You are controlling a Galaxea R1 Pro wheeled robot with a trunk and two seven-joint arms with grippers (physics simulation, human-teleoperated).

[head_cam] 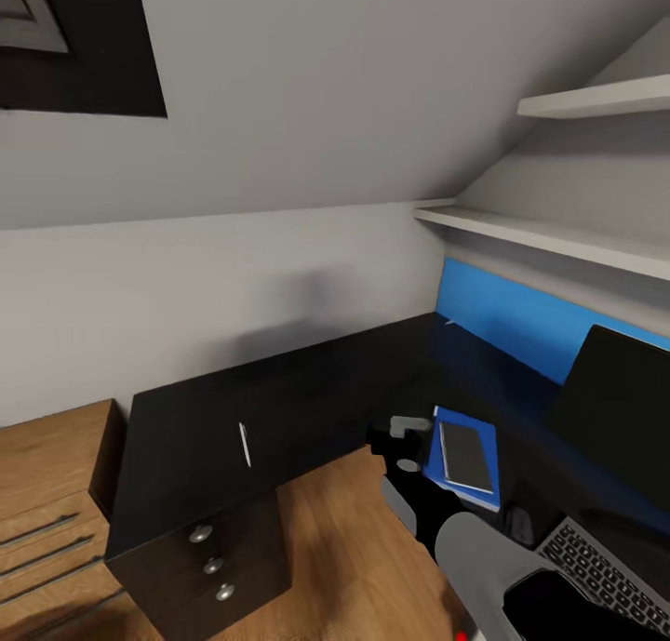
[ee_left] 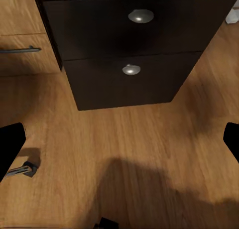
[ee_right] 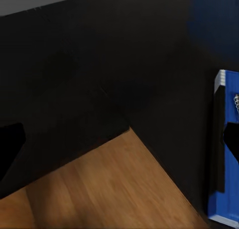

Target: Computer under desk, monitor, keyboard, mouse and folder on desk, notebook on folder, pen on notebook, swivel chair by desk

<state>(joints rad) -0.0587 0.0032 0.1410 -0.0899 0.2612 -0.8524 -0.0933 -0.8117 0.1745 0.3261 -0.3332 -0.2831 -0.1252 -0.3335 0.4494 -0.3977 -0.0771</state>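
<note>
Black and glossy, the L-shaped desk point(head_cam: 307, 380) wraps the corner, its three-drawer unit point(head_cam: 214, 567) with round silver knobs standing at the near left end beside a light wooden chest point(head_cam: 46, 492). On the left wing of the top lies the pale pen point(head_cam: 244, 443), alone and well apart from the other things. On the right wing the blue folder point(head_cam: 476, 455) lies flat with the dark grey notebook point(head_cam: 465, 455) stacked on it. Just near of the folder sits the small black mouse point(head_cam: 519, 522), and right of that the keyboard point(head_cam: 605, 571), with the monitor point(head_cam: 619, 408) standing behind it against the blue wall panel point(head_cam: 521, 320). The right gripper point(head_cam: 402, 444) hovers over the desk's inner edge, just left of the folder, its fingers spread wide and holding nothing. In the left wrist view the left gripper point(ee_left: 119, 144) is also wide open, above the wooden floor point(ee_left: 129, 159) in front of the drawer unit.
</note>
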